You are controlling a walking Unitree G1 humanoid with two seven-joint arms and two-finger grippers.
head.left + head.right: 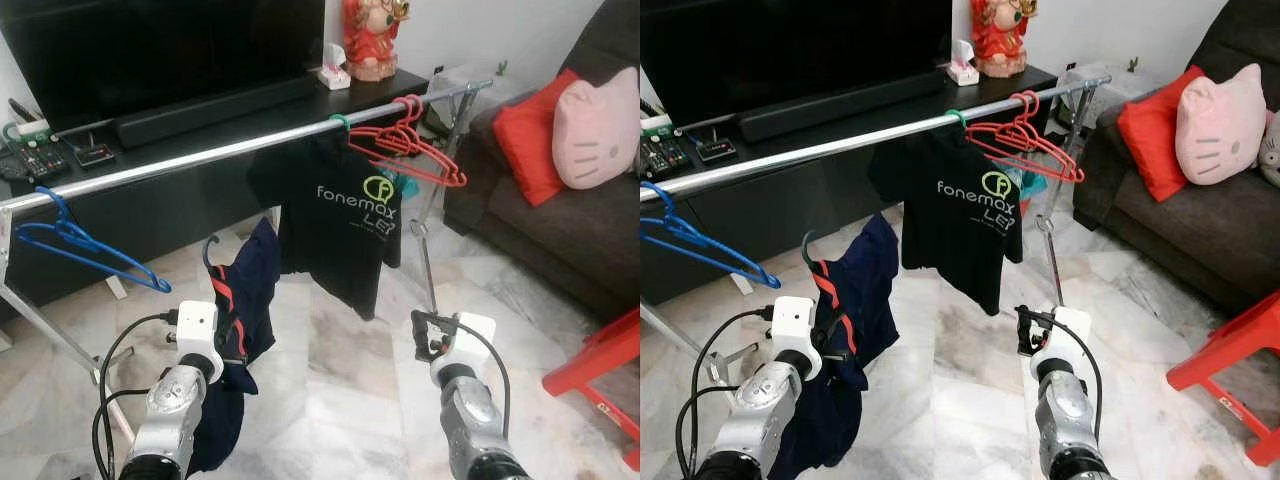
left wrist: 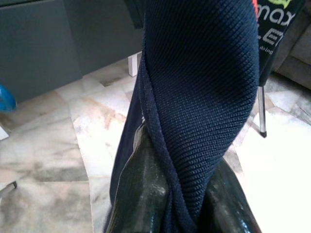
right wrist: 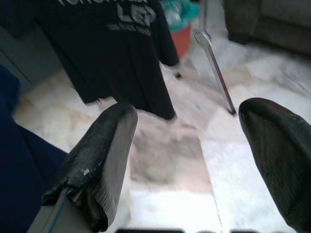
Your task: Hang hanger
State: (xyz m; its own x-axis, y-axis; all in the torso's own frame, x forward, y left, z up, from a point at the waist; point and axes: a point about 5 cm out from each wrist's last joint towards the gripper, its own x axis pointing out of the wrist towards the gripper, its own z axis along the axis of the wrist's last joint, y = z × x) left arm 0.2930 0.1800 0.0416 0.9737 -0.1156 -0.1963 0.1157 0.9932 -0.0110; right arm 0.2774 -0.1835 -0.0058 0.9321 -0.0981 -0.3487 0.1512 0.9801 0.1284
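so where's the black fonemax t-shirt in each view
Left eye view: black t-shirt hangs mid-rail, centre of picture.
Right eye view: same shirt, centre, slightly further left.
Left wrist view: its printed corner, behind the navy garment.
Right wrist view: its lower half beyond the fingers.
Shared landmark: its white lettering.

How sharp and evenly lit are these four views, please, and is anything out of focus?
Eye views: sharp, even daylight, mild glare on the rail. Left wrist view: crisp weave on the navy garment gripped between the left gripper fingers, soft background. Right wrist view: right gripper fingers fairly sharp at close range, black T-shirt smeared, floor overexposed.
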